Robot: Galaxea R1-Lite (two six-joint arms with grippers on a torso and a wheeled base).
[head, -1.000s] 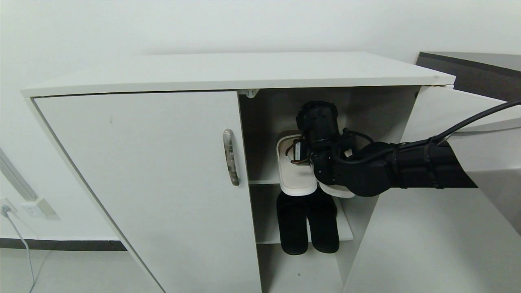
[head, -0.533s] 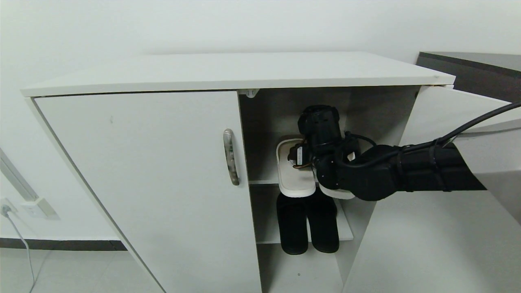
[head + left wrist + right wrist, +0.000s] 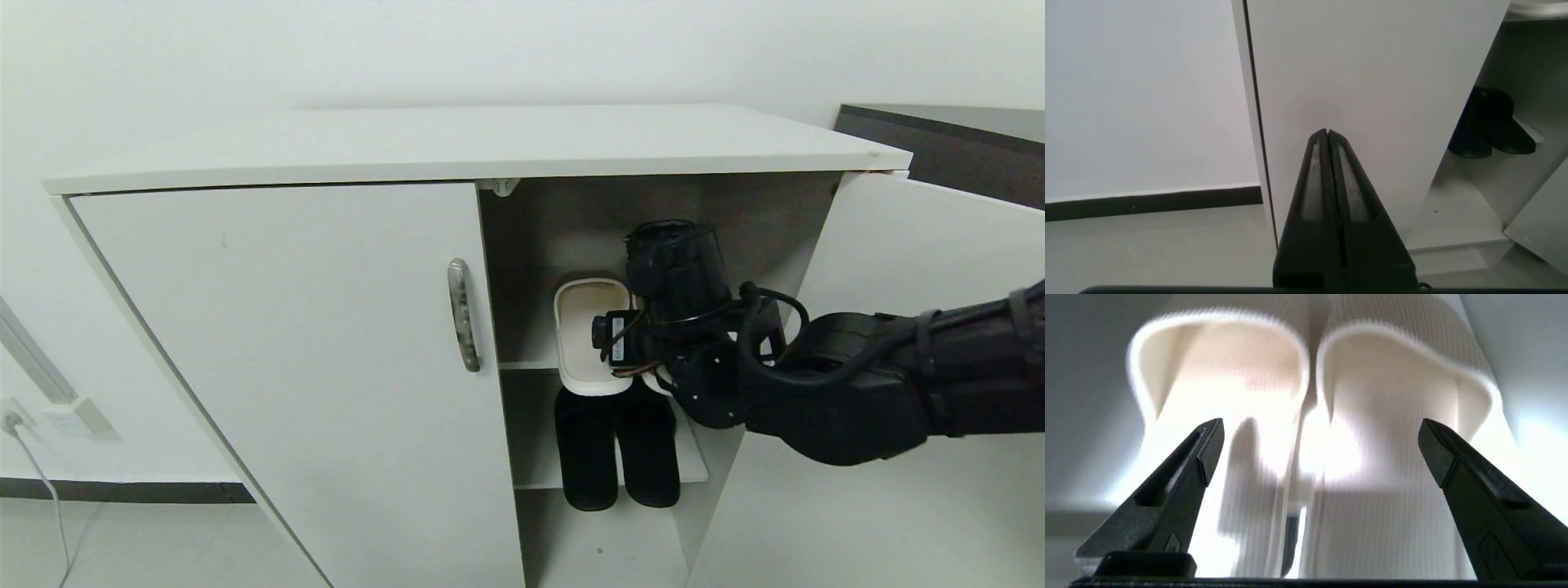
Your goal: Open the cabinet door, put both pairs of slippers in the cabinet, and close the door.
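Both pairs already lie inside the cabinet point(image 3: 457, 143). The white slippers point(image 3: 589, 343) sit side by side on the upper shelf point(image 3: 526, 366), toes pointing in and heels hanging a little over its front edge. The black slippers point(image 3: 616, 457) lie the same way on the lower shelf point(image 3: 694, 465), directly beneath. The right arm point(image 3: 857, 392) reaches through the opening past the open right door point(image 3: 898, 245), its wrist in front of the white pair. In the right wrist view the right jaws are spread wide and grip nothing, one tip to each side of the two white heels. This looks like the stance of a pair just set down, open so the arm can back out without dragging them. The overhanging heels look likely to catch the door, so a nudge deeper may be wise. The left jaws are pressed together and empty, held low facing the closed left door point(image 3: 286, 343) and well away from its handle point(image 3: 462, 314). Judging by this, only withdrawing and shutting the right door remains.
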